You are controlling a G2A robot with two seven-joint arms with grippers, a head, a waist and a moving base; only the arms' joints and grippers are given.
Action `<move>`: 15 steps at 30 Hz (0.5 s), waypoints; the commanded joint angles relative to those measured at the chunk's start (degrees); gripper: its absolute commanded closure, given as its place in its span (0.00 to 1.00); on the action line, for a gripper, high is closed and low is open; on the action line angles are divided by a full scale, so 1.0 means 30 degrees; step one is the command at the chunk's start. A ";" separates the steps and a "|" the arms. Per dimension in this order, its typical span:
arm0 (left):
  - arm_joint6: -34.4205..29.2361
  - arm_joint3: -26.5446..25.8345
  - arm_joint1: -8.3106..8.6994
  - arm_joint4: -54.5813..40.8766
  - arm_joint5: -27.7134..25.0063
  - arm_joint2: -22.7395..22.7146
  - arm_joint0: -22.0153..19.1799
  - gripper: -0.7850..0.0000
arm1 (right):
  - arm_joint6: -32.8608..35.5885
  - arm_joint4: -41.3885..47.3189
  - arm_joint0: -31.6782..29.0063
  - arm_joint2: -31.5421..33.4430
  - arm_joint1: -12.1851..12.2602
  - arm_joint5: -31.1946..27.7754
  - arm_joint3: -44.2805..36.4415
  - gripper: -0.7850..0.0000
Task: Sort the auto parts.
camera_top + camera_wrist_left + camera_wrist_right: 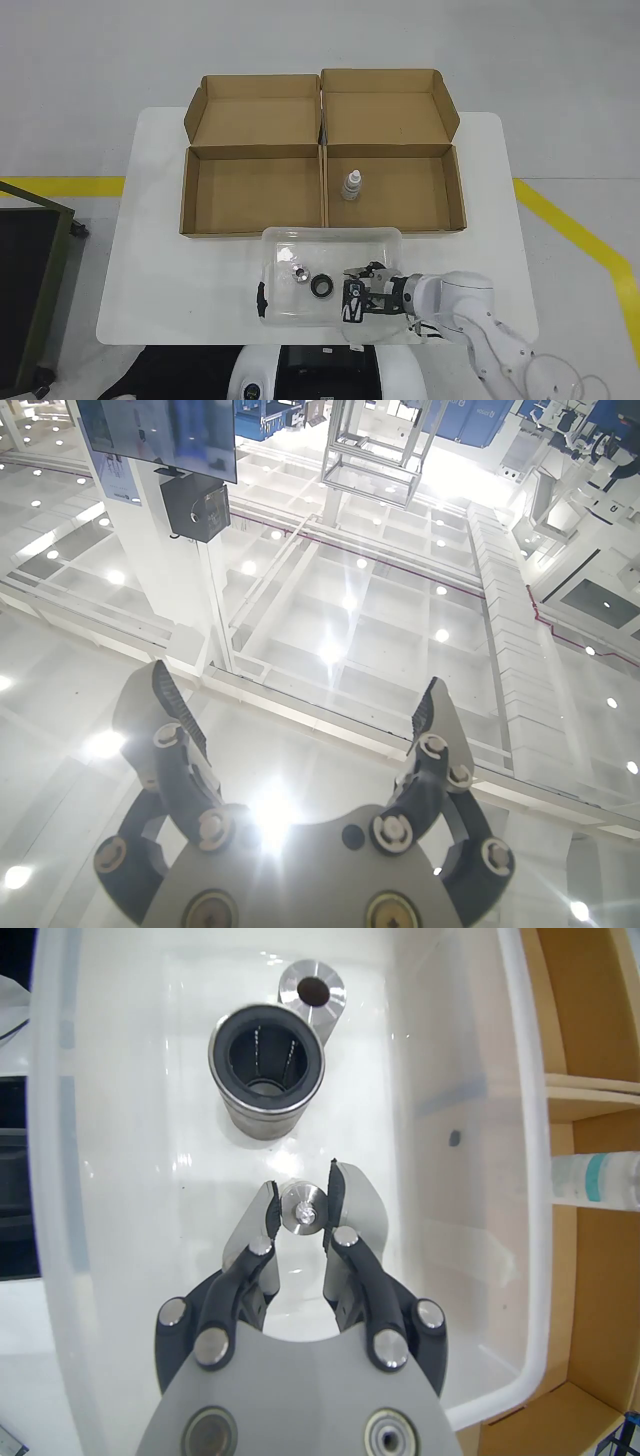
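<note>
On the white worktop sit two open brown cardboard boxes, left and right, and, nearer the robot, a clear plastic tub. Inside the tub are a dark-collared steel sleeve bearing and a bored silver metal cylinder. The right hand is clamped on a small round silver metal stud, near the bearing. The stud looks stiff, dense and slick, so gripping across its rim seems soundest. The left hand gapes, holding nothing.
</note>
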 commanded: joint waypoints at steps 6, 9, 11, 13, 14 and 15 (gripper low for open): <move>0.0000 0.0000 0.0000 0.0000 0.0000 0.0000 0.0000 0.00 | -0.1427 0.0587 -0.0426 0.0959 0.0145 0.1073 -0.1544 1.00; 0.0000 0.0000 0.0000 0.0000 0.0000 0.0000 0.0000 0.00 | -0.2478 0.1425 -0.0642 0.1482 0.0189 0.1552 -0.1794 1.00; 0.0000 0.0000 0.0000 0.0000 0.0000 0.0000 0.0000 0.00 | -0.3391 0.2089 -0.0780 0.1819 0.0211 0.1845 -0.2166 1.00; 0.0000 0.0000 0.0000 0.0000 0.0000 0.0000 0.0000 0.00 | -0.4582 0.3074 -0.1006 0.2267 0.0222 0.2309 -0.2208 1.00; 0.0000 0.0000 0.0000 0.0000 0.0000 0.0000 0.0000 0.00 | -0.4988 0.3299 -0.1105 0.2477 0.0231 0.2594 -0.2336 1.00; 0.0000 0.0000 0.0000 0.0000 0.0000 0.0000 0.0000 0.00 | -0.5567 0.3807 -0.1268 0.2610 0.0230 0.2786 -0.2376 1.00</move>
